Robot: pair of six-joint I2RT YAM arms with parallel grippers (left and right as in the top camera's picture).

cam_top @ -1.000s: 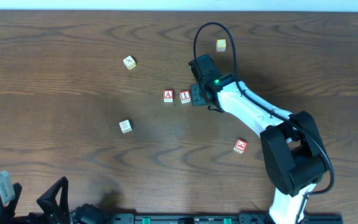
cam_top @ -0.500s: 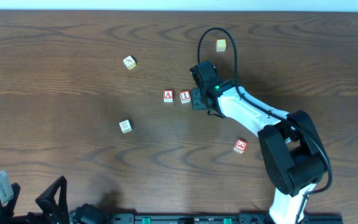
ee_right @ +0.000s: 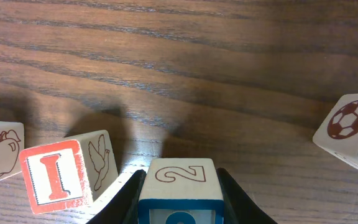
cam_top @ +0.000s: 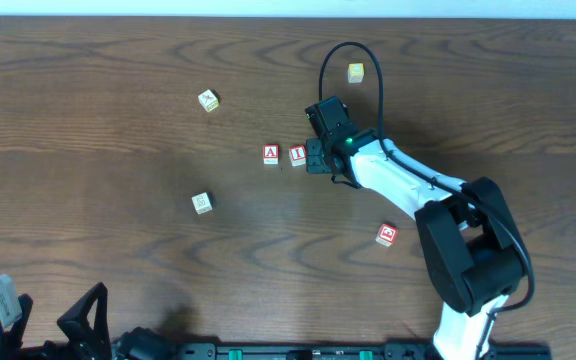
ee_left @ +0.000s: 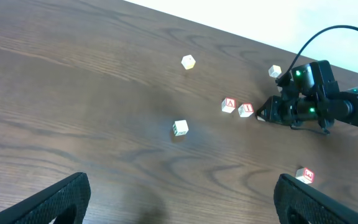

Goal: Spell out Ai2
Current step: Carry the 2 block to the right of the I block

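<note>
An A block [cam_top: 271,154] and an I block [cam_top: 298,154] stand side by side on the wooden table, red faces up; both also show in the left wrist view, A [ee_left: 229,104] and I [ee_left: 245,110]. My right gripper [cam_top: 315,156] is shut on the 2 block [ee_right: 179,186], a white cube with blue trim, just right of the I block [ee_right: 59,175]. In the overhead view the 2 block is hidden under the gripper. My left gripper [ee_left: 180,202] is open and empty at the near left edge, far from the blocks.
Loose blocks lie around: one at the back [cam_top: 355,72], one at back left [cam_top: 208,100], one at left centre [cam_top: 202,203], a red one near the right arm's base [cam_top: 386,235]. A soccer-ball block [ee_right: 353,137] shows in the right wrist view.
My right gripper has moved slightly lower. The left arm has not moved.
</note>
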